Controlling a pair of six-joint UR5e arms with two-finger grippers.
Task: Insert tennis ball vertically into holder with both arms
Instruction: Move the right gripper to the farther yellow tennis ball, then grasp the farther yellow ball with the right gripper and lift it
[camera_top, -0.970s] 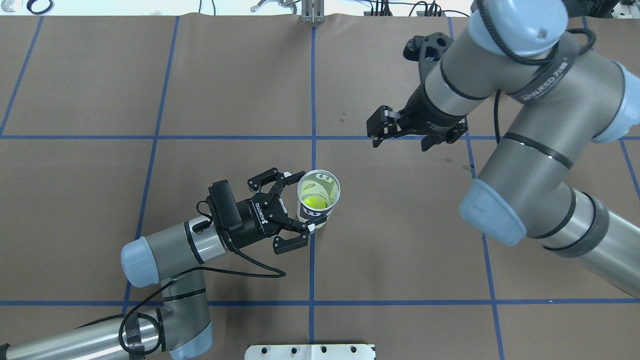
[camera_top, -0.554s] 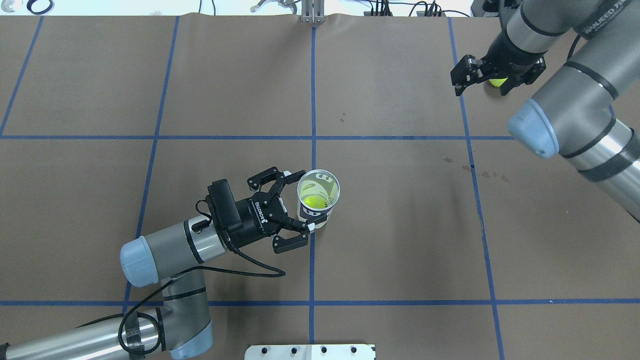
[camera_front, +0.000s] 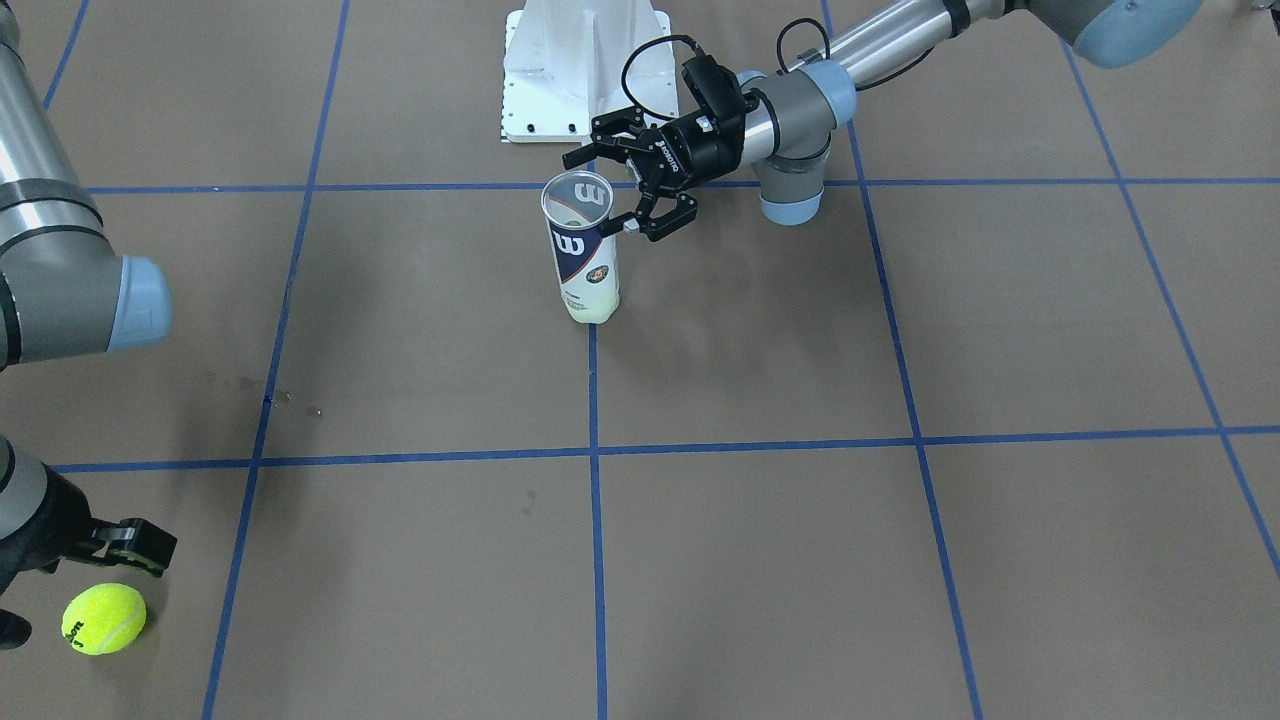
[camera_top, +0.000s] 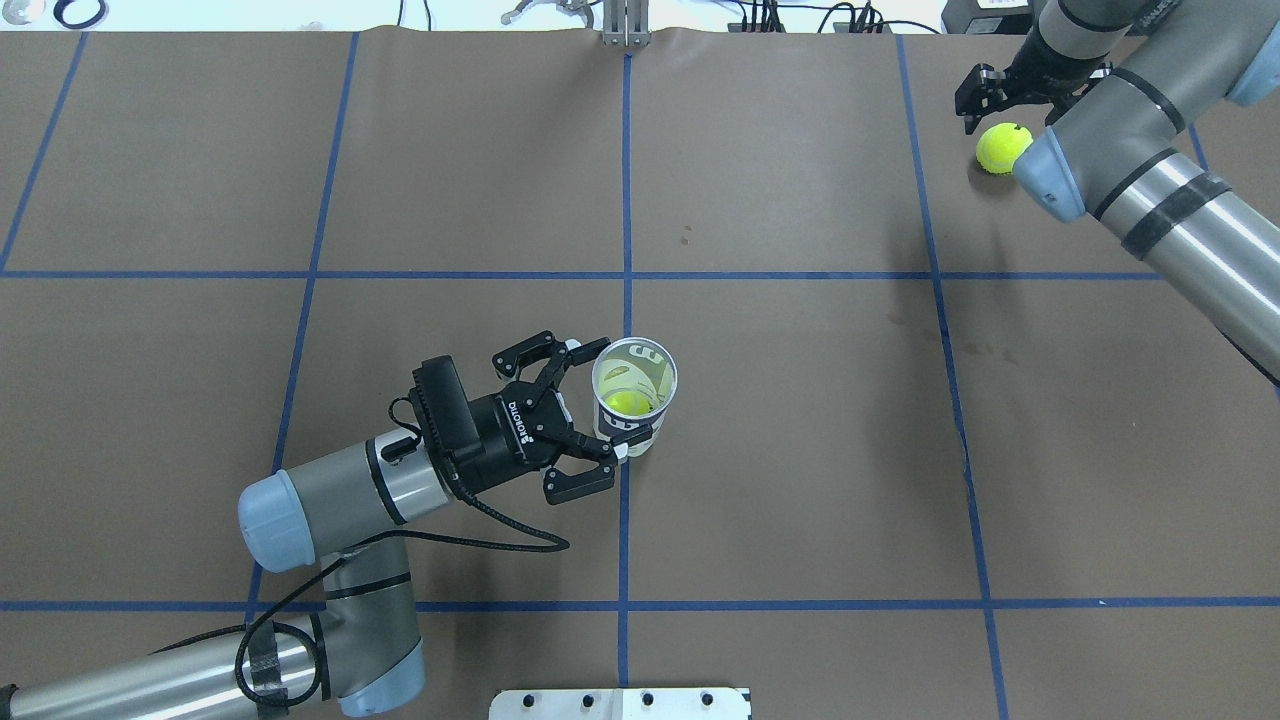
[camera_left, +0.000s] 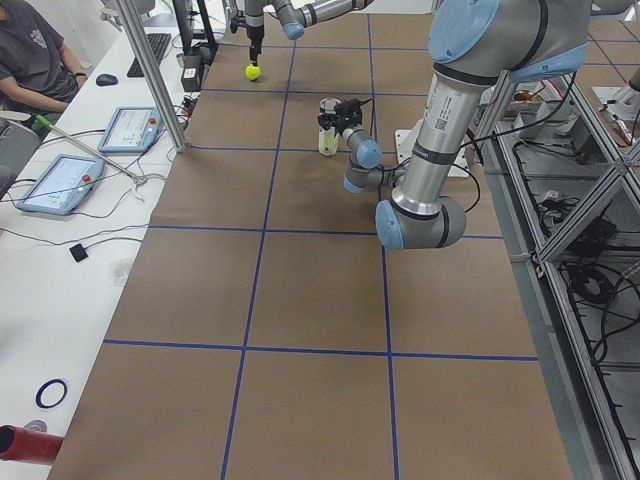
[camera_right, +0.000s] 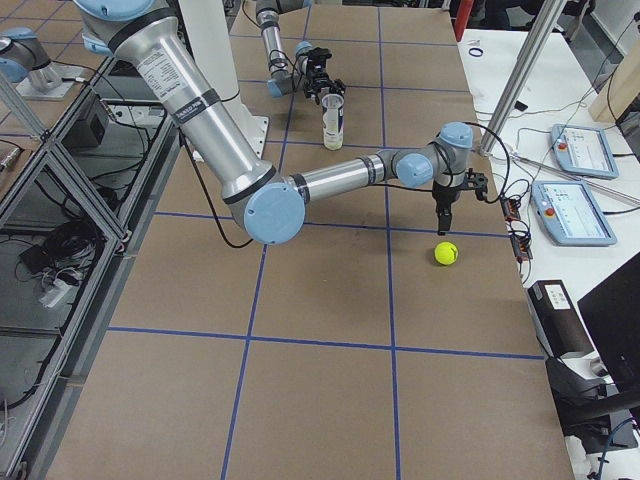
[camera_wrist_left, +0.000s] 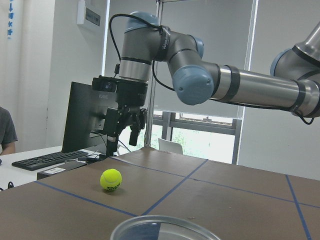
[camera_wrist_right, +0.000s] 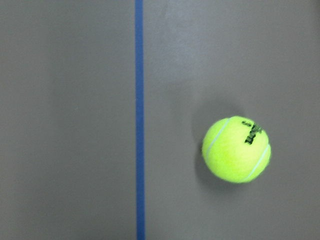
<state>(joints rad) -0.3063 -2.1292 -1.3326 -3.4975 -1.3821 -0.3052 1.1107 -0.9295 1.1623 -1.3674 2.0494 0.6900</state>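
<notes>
The holder stands upright near the middle of the bench, long axis vertical, open mouth up, with one ball visible at its bottom. The left end effector reaches in level from the robot's side, fingers spread around the can's upper part; whether the pads press the wall cannot be told, since one fingertip is hidden behind the can. A loose tennis ball lies near the far right corner of the bench. The right end effector hangs over the bench just beside that ball, fingers parted, holding nothing. The overhead view hides it mostly behind its own arm.
</notes>
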